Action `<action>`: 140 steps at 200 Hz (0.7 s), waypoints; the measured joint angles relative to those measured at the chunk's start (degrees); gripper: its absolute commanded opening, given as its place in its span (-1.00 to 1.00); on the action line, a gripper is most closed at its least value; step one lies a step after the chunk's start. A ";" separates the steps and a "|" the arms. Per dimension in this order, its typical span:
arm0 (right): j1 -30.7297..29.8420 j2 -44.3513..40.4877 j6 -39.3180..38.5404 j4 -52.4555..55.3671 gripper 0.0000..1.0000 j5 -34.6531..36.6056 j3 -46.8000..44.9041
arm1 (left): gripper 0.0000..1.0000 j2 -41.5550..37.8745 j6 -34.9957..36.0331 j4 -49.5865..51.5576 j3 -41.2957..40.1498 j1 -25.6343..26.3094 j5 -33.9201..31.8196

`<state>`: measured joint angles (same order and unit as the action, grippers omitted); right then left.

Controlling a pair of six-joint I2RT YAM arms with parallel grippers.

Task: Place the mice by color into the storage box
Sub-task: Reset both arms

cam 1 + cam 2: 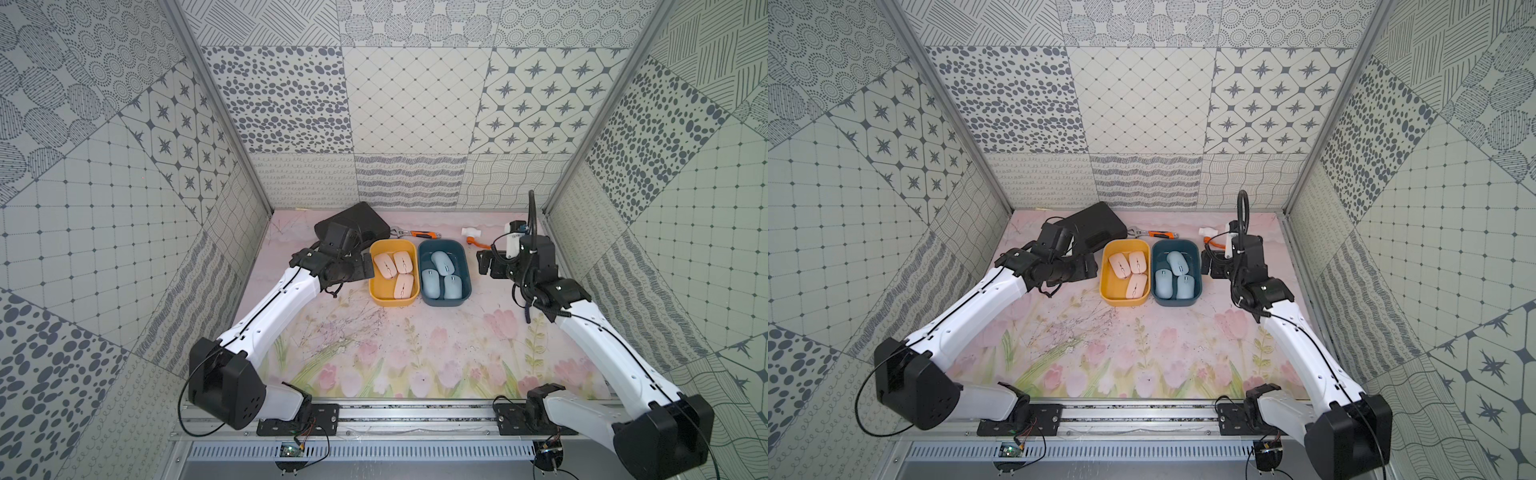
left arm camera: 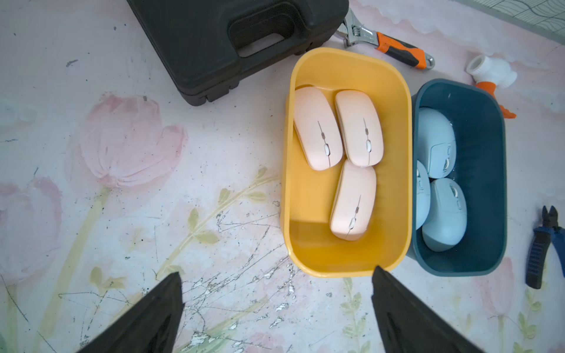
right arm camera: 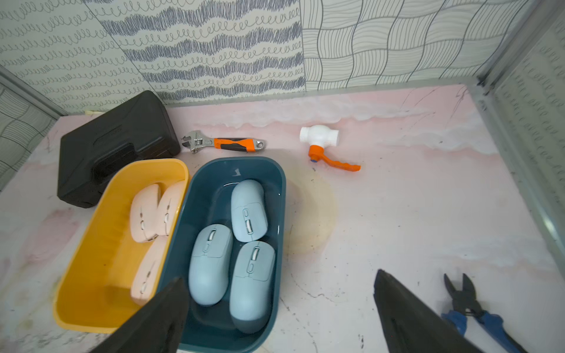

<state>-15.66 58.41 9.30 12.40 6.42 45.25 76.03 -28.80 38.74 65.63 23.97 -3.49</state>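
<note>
Three flat pale pink mice (image 1: pixel 384 266) (image 2: pixel 316 131) lie in the yellow box (image 1: pixel 392 303) (image 2: pixel 336 272). Three rounder light blue mice (image 1: pixel 440 262) (image 3: pixel 247 211) lie in the dark teal box (image 1: pixel 444 303) (image 3: pixel 214 171), which stands side by side with the yellow one. My left gripper (image 1: pixel 366 267) (image 2: pixel 276 272) hovers just left of the yellow box, open and empty. At the teal box's right side my right gripper (image 1: pixel 484 264) (image 3: pixel 279 275) is open too, with nothing between its fingers.
A black tool case (image 1: pixel 353 224) lies behind the left gripper. An orange-handled adjustable wrench (image 1: pixel 415 235) and a white valve with an orange lever (image 1: pixel 473 237) lie behind the boxes. Blue-handled pliers (image 3: pixel 467 302) rest under the right wrist. Patterned walls close in three sides.
</note>
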 measured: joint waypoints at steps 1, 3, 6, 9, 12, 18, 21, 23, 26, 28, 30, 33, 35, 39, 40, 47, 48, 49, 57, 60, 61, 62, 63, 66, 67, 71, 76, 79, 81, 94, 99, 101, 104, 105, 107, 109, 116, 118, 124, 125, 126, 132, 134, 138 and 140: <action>0.00 -0.26 -0.13 -0.57 0.99 0.13 -0.55 | 0.93 -0.33 0.17 -0.20 -0.44 -0.07 -0.04; 0.00 -1.07 -0.72 -2.12 0.98 0.50 -2.19 | 0.92 -0.63 0.35 -0.39 -0.87 -0.13 -0.09; 0.00 -2.27 -1.57 -4.63 0.98 1.05 -4.66 | 0.86 -1.57 0.70 -1.22 -2.21 -0.42 -0.11; 0.00 -3.04 -2.34 -6.40 0.98 1.55 -6.54 | 0.82 -2.45 1.14 -1.95 -3.48 -0.70 -0.11; 0.02 -3.61 -2.95 -7.93 0.99 2.12 -8.11 | 0.77 -3.02 1.42 -2.47 -4.33 -0.92 -0.15; 0.02 -4.24 -4.31 -10.95 0.99 3.52 -11.06 | 0.67 -4.55 2.32 -4.07 -6.64 -1.77 -0.17; 0.02 -4.33 -4.87 -11.98 0.99 4.20 -11.96 | 0.62 -4.98 2.32 -4.61 -7.32 -2.12 -0.04; 0.02 -4.24 -5.31 -12.70 0.99 4.72 -12.55 | 0.61 -5.40 2.75 -5.11 -7.98 -2.45 -0.09; 0.04 -3.85 -5.73 -13.90 0.98 5.40 -13.29 | 0.61 -5.90 3.06 -5.92 -8.92 -3.13 -0.07; 0.04 -3.65 -6.03 -14.73 0.99 5.92 -13.75 | 0.61 -6.08 3.06 -6.21 -9.22 -3.37 0.07; 0.07 -3.32 -6.43 -15.52 0.99 6.40 -14.12 | 0.60 -6.36 3.48 -6.73 -9.81 -3.87 0.09; 0.13 -2.71 -6.84 -16.68 0.99 7.06 -14.62 | 0.61 -6.64 3.85 -7.54 -10.62 -4.70 0.17; 0.20 -2.38 -7.10 -17.40 0.99 7.48 -14.93 | 0.61 -6.80 3.87 -8.00 -11.13 -5.20 0.20; 0.31 -1.36 -7.63 -19.15 0.98 8.24 -15.52 | 0.61 -6.91 4.13 -8.66 -11.78 -6.08 0.13; 0.31 -1.22 -7.72 -19.45 0.98 8.35 -15.61 | 0.61 -6.93 4.22 -8.90 -11.98 -6.36 0.15; 0.39 0.70 -8.59 -22.93 0.98 9.53 -16.61 | 0.85 -6.82 4.76 -10.36 -13.09 -8.02 0.26; 0.39 0.85 -8.68 -23.26 0.98 9.66 -16.70 | 0.86 -6.80 4.85 -10.60 -13.27 -8.28 0.31; 0.39 1.03 -8.72 -23.56 0.99 9.75 -16.79 | 0.87 -6.75 4.94 -10.86 -13.44 -8.57 0.35; 0.44 3.52 -9.46 -27.36 0.98 10.78 -17.92 | 0.99 -6.29 5.49 -12.85 -14.75 -10.21 0.28; 0.50 4.44 -9.77 -28.70 0.98 11.08 -18.32 | 0.99 -6.14 6.01 -13.44 -15.15 -10.58 0.28; 0.52 4.63 -9.81 -29.00 0.98 11.17 -18.43 | 0.99 -6.08 6.21 -13.75 -15.37 -10.73 0.24; 0.55 5.01 -9.90 -29.57 0.98 11.32 -18.62 | 0.99 -6.01 6.19 -14.05 -15.54 -10.91 0.22; 0.57 5.22 -9.94 -29.86 0.98 11.37 -18.71 | 0.99 -5.95 6.12 -14.34 -15.72 -11.06 0.17; 0.63 6.38 -10.16 -31.23 0.98 11.74 -19.17 | 0.99 -5.70 6.49 -15.39 -16.39 -11.43 0.15; 0.66 6.58 -10.21 -31.52 0.98 11.82 -19.26 | 0.99 -5.64 6.67 -15.67 -16.61 -11.52 0.13; 0.76 7.87 -10.43 -32.98 0.98 12.09 -19.78 | 0.99 -5.44 6.84 -16.65 -17.29 -11.82 0.00; 0.92 9.18 -10.67 -34.45 0.98 12.24 -20.37 | 0.99 -5.22 7.21 -18.14 -18.29 -12.17 -0.20; 1.05 9.92 -10.75 -35.26 0.98 12.24 -20.65 | 0.99 -5.09 7.63 -19.32 -19.10 -12.41 -0.46; 1.11 10.38 -10.88 -35.80 0.98 12.26 -20.87 | 0.99 -5.01 7.87 -20.02 -19.61 -12.50 -0.61; 2.43 13.18 -10.99 -38.51 0.98 11.74 -21.88 | 0.99 -4.83 9.44 -24.48 -22.93 -13.18 -1.60; 3.17 14.12 -10.97 -39.23 0.98 11.54 -21.97 | 0.99 -4.85 10.29 -26.69 -24.57 -13.42 -1.86; 3.50 14.45 -10.97 -39.45 0.98 11.47 -21.97 | 0.99 -4.85 10.47 -27.15 -24.87 -13.49 -1.84; 3.98 14.97 -10.91 -39.89 0.98 11.43 -21.97 | 0.99 -4.87 11.06 -28.46 -25.83 -13.62 -1.90; 4.26 15.23 -10.84 -40.17 0.98 11.30 -21.97 | 0.99 -4.87 11.23 -28.96 -26.16 -13.68 -1.92; 4.61 15.56 -10.78 -40.54 0.98 11.04 -21.97 | 0.99 -4.85 11.58 -29.92 -26.80 -13.86 -1.92; 4.85 15.76 -10.78 -40.81 0.98 10.95 -21.94 | 0.99 -4.83 11.93 -30.84 -27.43 -13.97 -1.92; 6.34 17.09 -10.34 -42.27 0.98 10.38 -21.90 | 0.99 -4.70 12.92 -33.42 -29.24 -14.40 -1.88; 6.60 17.38 -10.29 -42.58 0.98 10.32 -21.90 | 0.99 -4.68 12.98 -33.79 -29.51 -14.49 -1.90; 7.72 18.51 -9.86 -43.85 0.98 9.66 -21.92 | 0.99 -4.28 13.84 -36.26 -30.99 -15.17 -1.81; 7.82 18.64 -9.81 -44.00 0.98 9.60 -21.92 | 0.99 -4.20 13.99 -36.68 -31.21 -15.32 -1.77; 8.04 18.86 -9.73 -44.33 0.98 9.55 -21.92 | 0.99 -4.20 13.99 -36.68 -31.21 -15.32 -1.77; 8.76 19.85 -9.53 -45.42 0.98 9.14 -21.92 | 0.99 -3.58 14.86 -39.28 -32.48 -16.13 -1.60; 9.05 20.22 -9.46 -45.92 0.98 8.90 -21.97 | 0.99 -3.45 15.02 -39.69 -32.70 -16.24 -1.55; 9.51 20.98 -9.31 -46.88 0.98 8.61 -22.01 | 0.99 -2.95 15.67 -41.44 -33.46 -16.65 -1.38; 9.70 21.38 -9.27 -47.43 0.98 8.63 -22.05 | 0.99 -2.71 16.00 -42.42 -33.83 -16.87 -1.40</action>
<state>-5.96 79.79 0.03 -35.03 15.05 23.20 73.32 -12.80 -3.68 31.79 7.09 -4.89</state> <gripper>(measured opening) 0.990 0.994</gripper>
